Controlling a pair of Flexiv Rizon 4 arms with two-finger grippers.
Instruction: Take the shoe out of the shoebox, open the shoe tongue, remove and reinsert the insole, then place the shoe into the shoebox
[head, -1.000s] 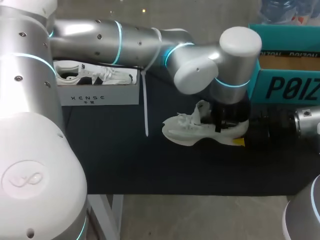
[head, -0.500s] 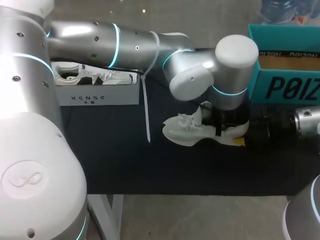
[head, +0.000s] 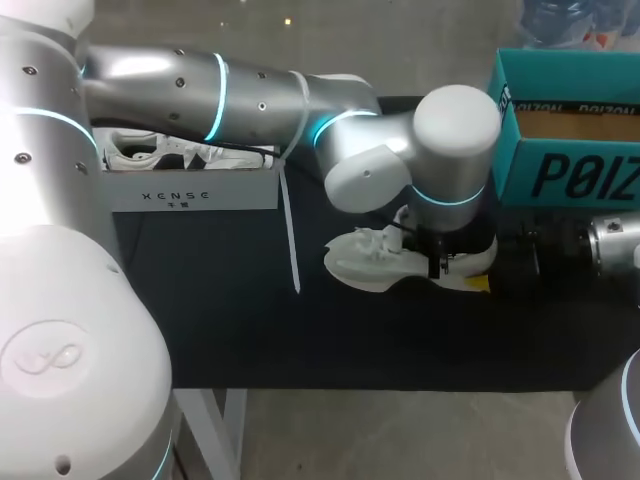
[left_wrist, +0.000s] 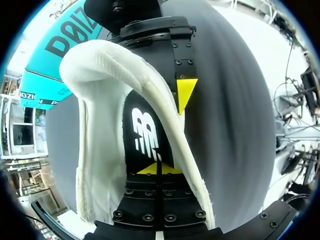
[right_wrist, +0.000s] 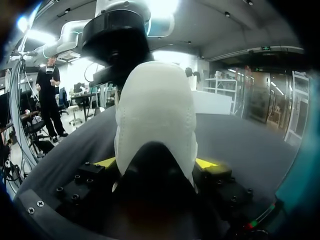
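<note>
Shoe: white, upright on its sole on the black table, right of the middle, toe to the left; it sits outside the shoebox, left of it and nearer to us.
Shoebox: teal, open at the top, at the far right of the table; apart from the shoe.
Left gripper: our left arm reaches across from the left and points down into the shoe's opening at the heel; the fingers are drawn together with only a seam between them; their yellow tips sit at the black insole; we cannot tell whether they pinch it.
Right gripper: comes in low from the right; its fingers stand wide apart, one yellow tip on each side of the heel, both against it; we hold the shoe by the heel.
White box: far left, with a second shoe lying inside.
</note>
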